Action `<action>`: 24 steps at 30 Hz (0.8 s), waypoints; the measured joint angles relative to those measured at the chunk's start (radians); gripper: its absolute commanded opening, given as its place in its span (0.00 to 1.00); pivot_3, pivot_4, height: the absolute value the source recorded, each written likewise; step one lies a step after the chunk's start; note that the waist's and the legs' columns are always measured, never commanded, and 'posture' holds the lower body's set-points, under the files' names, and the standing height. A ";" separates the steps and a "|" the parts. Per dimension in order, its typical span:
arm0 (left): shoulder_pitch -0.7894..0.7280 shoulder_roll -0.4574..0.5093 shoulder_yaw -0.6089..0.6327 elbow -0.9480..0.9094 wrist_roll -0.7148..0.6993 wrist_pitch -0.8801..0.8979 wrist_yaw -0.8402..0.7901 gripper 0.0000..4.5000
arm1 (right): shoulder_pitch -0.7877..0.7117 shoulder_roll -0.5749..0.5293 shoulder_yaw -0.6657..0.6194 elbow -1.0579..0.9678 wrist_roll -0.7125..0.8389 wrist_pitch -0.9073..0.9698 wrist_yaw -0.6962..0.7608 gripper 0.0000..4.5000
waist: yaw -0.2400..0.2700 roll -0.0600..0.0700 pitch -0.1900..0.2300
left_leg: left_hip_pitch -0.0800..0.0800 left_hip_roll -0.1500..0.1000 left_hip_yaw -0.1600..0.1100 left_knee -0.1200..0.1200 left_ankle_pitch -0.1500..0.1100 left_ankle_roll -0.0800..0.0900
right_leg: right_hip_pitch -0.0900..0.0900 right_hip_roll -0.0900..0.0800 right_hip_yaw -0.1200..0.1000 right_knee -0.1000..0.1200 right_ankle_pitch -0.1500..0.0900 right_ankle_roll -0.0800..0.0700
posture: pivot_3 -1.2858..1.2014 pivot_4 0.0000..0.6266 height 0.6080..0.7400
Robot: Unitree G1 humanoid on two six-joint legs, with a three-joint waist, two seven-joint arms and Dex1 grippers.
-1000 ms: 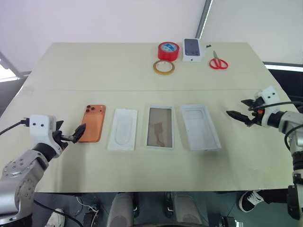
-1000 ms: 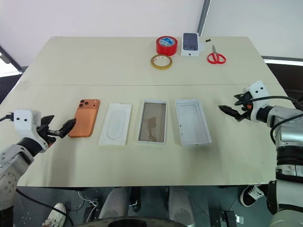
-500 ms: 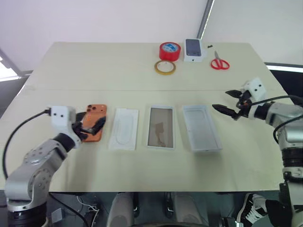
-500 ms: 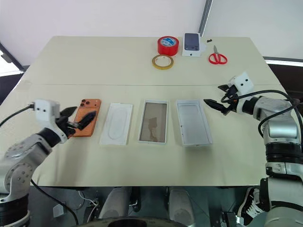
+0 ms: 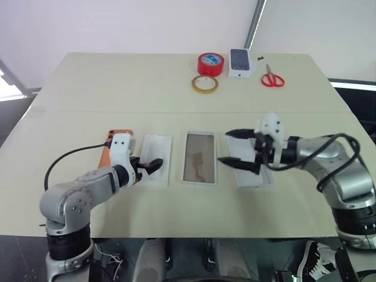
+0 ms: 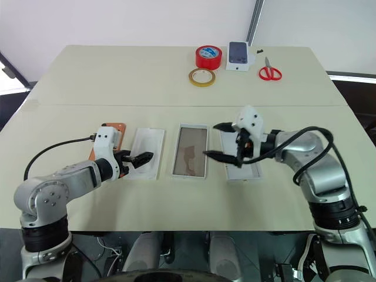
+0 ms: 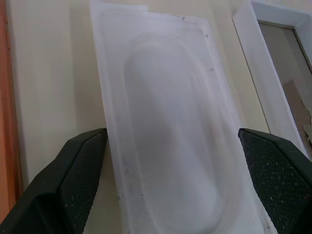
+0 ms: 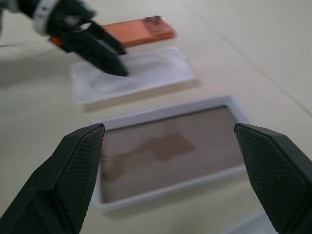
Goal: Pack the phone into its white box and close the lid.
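Your left gripper (image 6: pixel 136 159) is spread over the flat insert (image 6: pixel 144 153), seemingly to clear it; your right gripper (image 6: pixel 218 141), also spread, faces the white box (image 6: pixel 191 150).

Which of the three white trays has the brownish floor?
The middle one, the white box: glossy brown inside. The insert and the lid beside it are all white.

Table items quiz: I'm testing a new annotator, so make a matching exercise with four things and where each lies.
Things:
1. phone
2. white box
3. scissors
4. flat white insert

Places:
A. far edge, rightmost
B. under the open left gripper
C. front row, leftmost
D. front row, middle, beside the lid

Pairs: 1-C, 2-D, 3-A, 4-B
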 measured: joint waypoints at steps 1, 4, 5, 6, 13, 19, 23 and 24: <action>-0.009 -0.012 0.015 0.005 -0.001 0.014 0.003 1.00 | 0.000 0.000 0.000 -0.002 0.001 0.004 -0.007 0.99 | 0.001 0.000 0.000 | 0.000 0.000 0.000 0.000 0.000 0.000 | 0.000 0.000 0.000 0.000 0.000 0.000 | 0.52 0.24 1.00; -0.030 -0.033 0.046 0.009 -0.003 0.059 0.011 1.00 | 0.000 0.001 0.000 -0.007 0.001 0.005 -0.026 0.99 | 0.001 0.000 0.000 | 0.000 0.000 0.000 0.000 0.000 0.000 | 0.000 0.000 0.000 0.000 0.000 0.000 | 0.52 0.24 1.00; -0.036 -0.039 0.052 0.010 -0.001 0.071 0.014 1.00 | 0.001 0.001 0.000 -0.008 0.001 0.005 -0.028 0.99 | 0.001 0.000 0.000 | 0.000 0.000 0.000 0.000 0.000 0.000 | 0.000 0.000 0.000 0.000 0.000 0.000 | 0.52 0.24 1.00; -0.047 -0.053 0.064 0.013 0.002 0.087 0.017 1.00 | 0.001 0.000 0.003 -0.008 0.001 0.004 -0.028 0.99 | 0.001 0.000 0.000 | 0.000 0.000 0.000 0.000 0.000 0.000 | 0.000 0.000 0.000 0.000 0.000 0.000 | 0.52 0.24 1.00; -0.078 -0.100 0.097 0.053 0.046 0.124 0.023 0.39 | 0.019 -0.031 0.097 -0.049 -0.038 -0.031 0.013 1.00 | 0.005 -0.001 0.000 | 0.000 -0.001 -0.001 0.000 0.000 0.000 | 0.001 0.000 0.000 0.000 0.000 0.000 | 0.52 0.24 1.00; -0.092 -0.093 0.100 0.085 0.089 0.119 0.006 0.01 | 0.046 -0.067 0.233 -0.094 -0.126 -0.058 0.045 1.00 | 0.015 -0.001 -0.001 | 0.000 0.000 -0.001 0.000 0.000 0.000 | 0.001 0.000 0.000 -0.001 0.000 -0.001 | 0.52 0.24 1.00; -0.106 -0.110 0.141 0.103 0.102 0.119 0.002 0.01 | 0.033 -0.052 0.320 -0.082 -0.214 -0.042 0.008 1.00 | 0.016 -0.002 -0.001 | 0.001 0.000 0.000 0.000 0.000 0.000 | 0.001 -0.001 0.000 -0.001 0.000 -0.001 | 0.52 0.24 1.00; -0.111 -0.115 0.156 0.104 0.106 0.118 0.002 0.00 | 0.027 -0.039 0.339 -0.075 -0.233 -0.035 -0.006 0.94 | 0.016 -0.002 -0.001 | 0.000 0.000 0.000 0.000 0.000 0.000 | 0.000 -0.001 0.000 0.000 0.000 -0.001 | 0.52 0.24 1.00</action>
